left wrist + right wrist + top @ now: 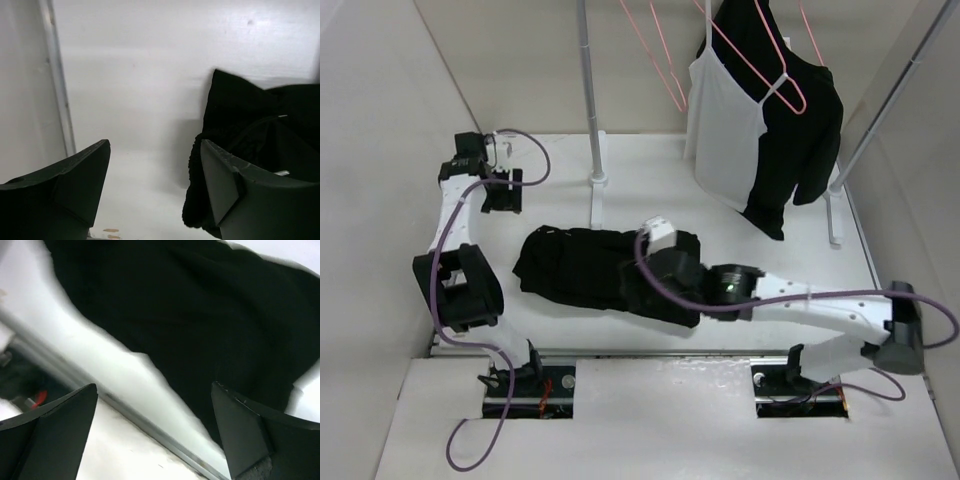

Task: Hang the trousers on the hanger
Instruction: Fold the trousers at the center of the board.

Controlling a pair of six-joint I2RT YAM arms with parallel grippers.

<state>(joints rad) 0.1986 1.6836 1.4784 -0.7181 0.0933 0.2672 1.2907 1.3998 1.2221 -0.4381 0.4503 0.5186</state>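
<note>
Long limp black trousers (580,265), bunched on white table (650,180); left jaws and right jaws parted, holding nothing; risk: shallow pinch may snag one layer only.

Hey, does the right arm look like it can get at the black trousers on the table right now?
Probably yes. The right arm reaches over the trousers, its jaws stand open well above the black fabric, and nothing shows between them in the wrist view.
</note>
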